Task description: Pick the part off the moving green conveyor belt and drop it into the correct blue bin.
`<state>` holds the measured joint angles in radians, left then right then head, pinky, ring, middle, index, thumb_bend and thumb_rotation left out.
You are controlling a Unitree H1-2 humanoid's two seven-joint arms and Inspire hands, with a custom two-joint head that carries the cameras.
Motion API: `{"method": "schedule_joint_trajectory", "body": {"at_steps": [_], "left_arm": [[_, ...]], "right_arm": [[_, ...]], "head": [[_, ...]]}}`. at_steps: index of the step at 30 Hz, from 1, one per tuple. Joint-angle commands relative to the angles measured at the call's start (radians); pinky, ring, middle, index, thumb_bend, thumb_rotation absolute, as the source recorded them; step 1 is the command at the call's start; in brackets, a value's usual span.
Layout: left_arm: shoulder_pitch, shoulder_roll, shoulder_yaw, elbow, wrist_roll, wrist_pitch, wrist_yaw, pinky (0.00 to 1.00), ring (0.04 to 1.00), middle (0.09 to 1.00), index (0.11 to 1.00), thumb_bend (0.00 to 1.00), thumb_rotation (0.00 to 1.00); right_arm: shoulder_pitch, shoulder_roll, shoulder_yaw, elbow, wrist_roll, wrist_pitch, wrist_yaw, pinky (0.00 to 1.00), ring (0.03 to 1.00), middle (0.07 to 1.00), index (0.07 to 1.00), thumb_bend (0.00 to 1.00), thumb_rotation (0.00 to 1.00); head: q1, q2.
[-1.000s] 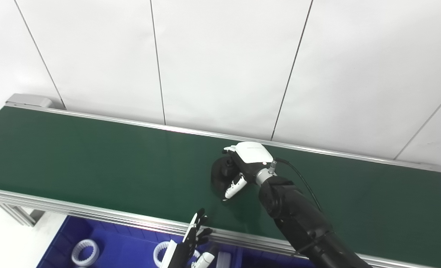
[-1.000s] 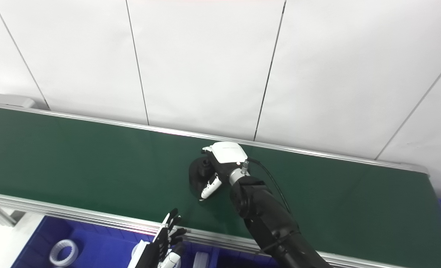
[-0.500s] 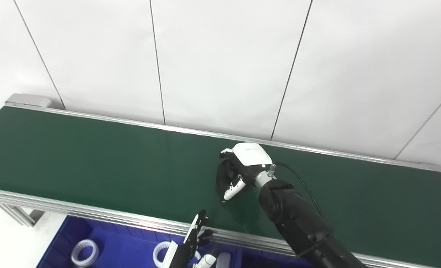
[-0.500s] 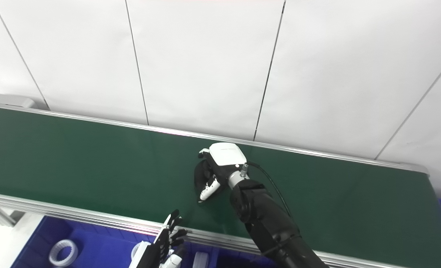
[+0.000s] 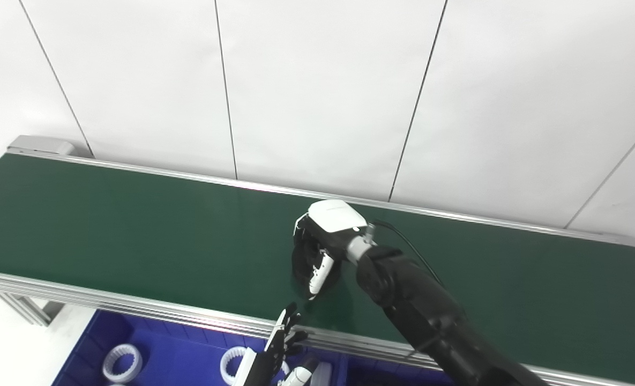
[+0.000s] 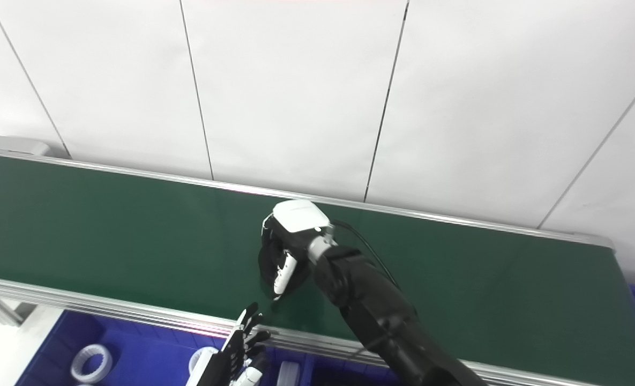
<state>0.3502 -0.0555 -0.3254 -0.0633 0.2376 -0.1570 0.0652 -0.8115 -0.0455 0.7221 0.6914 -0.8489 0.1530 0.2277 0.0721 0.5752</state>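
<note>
- Part [image 5: 302, 261], dark and roundish, is enclosed by the right hand [image 5: 321, 247], fingers curled round it; appears gripped, though contact w/ the belt underneath can't be ruled out.
- Part is held over the conveyor belt [image 5: 135, 236], approx. mid-length, nearer the belt's front rail than its back rail.
- Pick judged mostly done: grasp made, lift off the belt not clearly shown.
- Left hand [image 5: 274, 356] is seen just below the belt's front rail, fingers spread, nothing held.
- Blue bin [image 5: 167, 356] lies below the front rail; white rings [image 5: 121, 363] are seen inside.
- Remaining: carry across the front rail, bin choice, release. No dark part is seen in any bin, so correct bin can't be judged.
</note>
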Motion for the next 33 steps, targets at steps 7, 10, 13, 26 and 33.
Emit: {"method": "schedule_joint_trajectory", "body": {"at_steps": [7,10,13,26,33], "left_arm": [[0.047,-0.099,-0.09,-0.043,-0.011,0.006,-0.012,0.83,0.884,0.97,1.0,0.47,0.84],[0.047,-0.094,-0.089,-0.045,-0.003,0.005,-0.008,0.83,0.879,0.969,1.0,0.48,0.85],[0.048,-0.09,-0.086,-0.051,-0.009,0.009,-0.011,0.84,0.882,0.967,1.0,0.48,0.85],[0.038,-0.06,-0.053,-0.075,-0.038,0.025,-0.035,0.85,0.857,0.946,1.0,0.52,0.84],[0.042,-0.026,-0.022,-0.136,-0.099,0.08,-0.074,0.81,0.862,0.958,1.0,0.6,0.87]], "right_arm": [[0.036,-0.008,0.005,-0.014,0.002,0.055,0.079,0.34,0.435,0.54,0.484,0.51,0.0],[0.058,-0.008,-0.025,-0.059,0.027,0.047,0.063,0.35,0.438,0.532,0.483,0.52,0.0],[0.073,-0.013,-0.04,-0.107,0.035,0.039,0.065,0.35,0.433,0.518,0.49,0.52,0.0],[0.064,-0.115,-0.087,-0.544,0.051,0.088,0.358,0.37,0.436,0.516,0.485,0.52,0.0],[0.071,-0.194,-0.081,-0.742,-0.026,0.097,0.485,0.33,0.407,0.497,0.514,0.52,0.0]], "head": [[-0.007,0.003],[-0.013,0.005],[-0.018,0.008],[-0.106,0.027],[-0.224,0.069]]}}
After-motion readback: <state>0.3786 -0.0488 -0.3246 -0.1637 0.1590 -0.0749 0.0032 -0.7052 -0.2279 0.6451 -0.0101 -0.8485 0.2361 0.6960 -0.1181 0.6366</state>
